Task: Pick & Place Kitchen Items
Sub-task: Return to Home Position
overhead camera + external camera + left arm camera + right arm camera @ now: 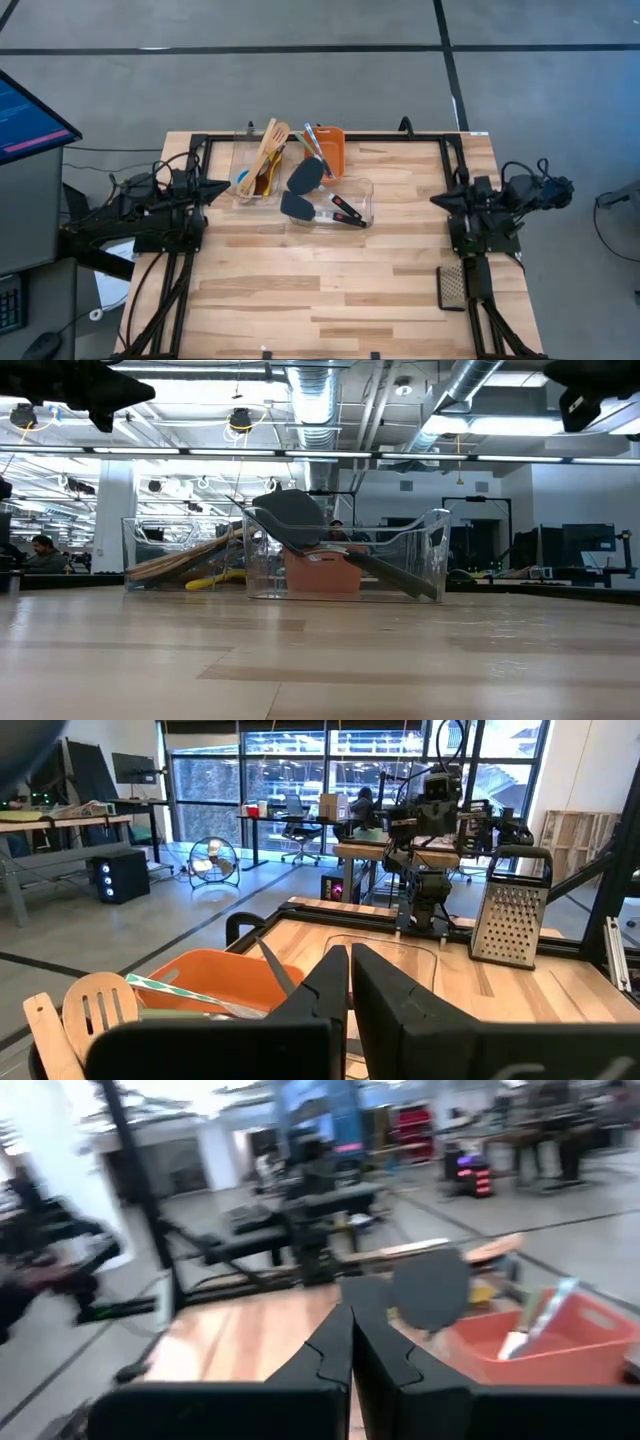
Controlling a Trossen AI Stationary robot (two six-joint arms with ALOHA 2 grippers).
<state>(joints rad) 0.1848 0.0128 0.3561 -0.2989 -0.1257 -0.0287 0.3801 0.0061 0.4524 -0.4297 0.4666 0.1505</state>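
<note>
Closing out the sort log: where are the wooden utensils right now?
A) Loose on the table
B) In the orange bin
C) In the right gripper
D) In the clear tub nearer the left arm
D: the high view shows the wooden utensils lying in the clear tub on the left arm's side, next to the orange bin. The left gripper and right gripper are shut and empty at the table's sides.
</note>
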